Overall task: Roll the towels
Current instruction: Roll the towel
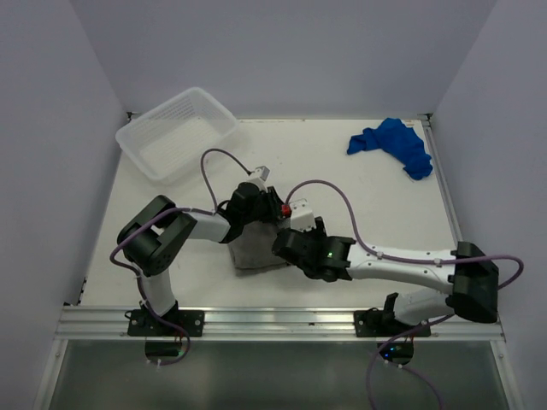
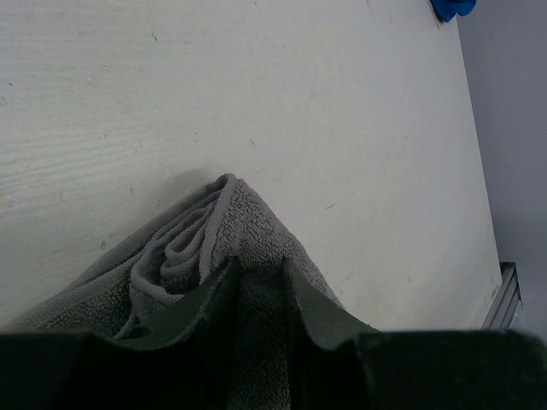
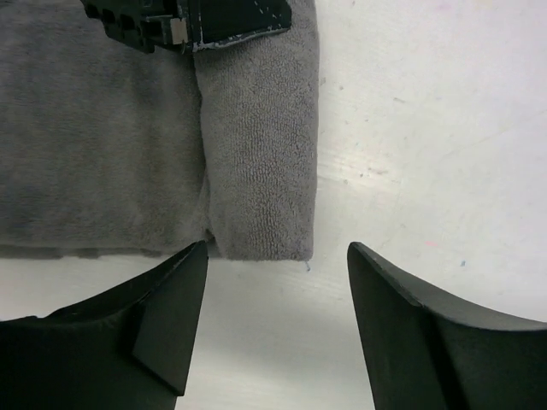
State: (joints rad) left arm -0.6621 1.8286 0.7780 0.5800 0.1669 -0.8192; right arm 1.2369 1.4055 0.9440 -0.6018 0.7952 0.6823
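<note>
The grey towel (image 1: 249, 253) lies at mid table with its right edge folded over into a thick band (image 3: 261, 154). My left gripper (image 1: 268, 220) is shut on the far end of that band; in the left wrist view the cloth (image 2: 184, 248) bunches up in folds between and ahead of the gripper (image 2: 259, 272). My right gripper (image 1: 282, 248) is open and empty, its jaws (image 3: 275, 256) wide apart just short of the band's near end, above bare table. The blue towel (image 1: 393, 145) lies crumpled at the far right, untouched.
A translucent white ribbed basket (image 1: 175, 132) stands at the far left corner. White walls close in the table on three sides. A metal rail (image 1: 273, 323) runs along the near edge. The two wrists are close together over the grey towel.
</note>
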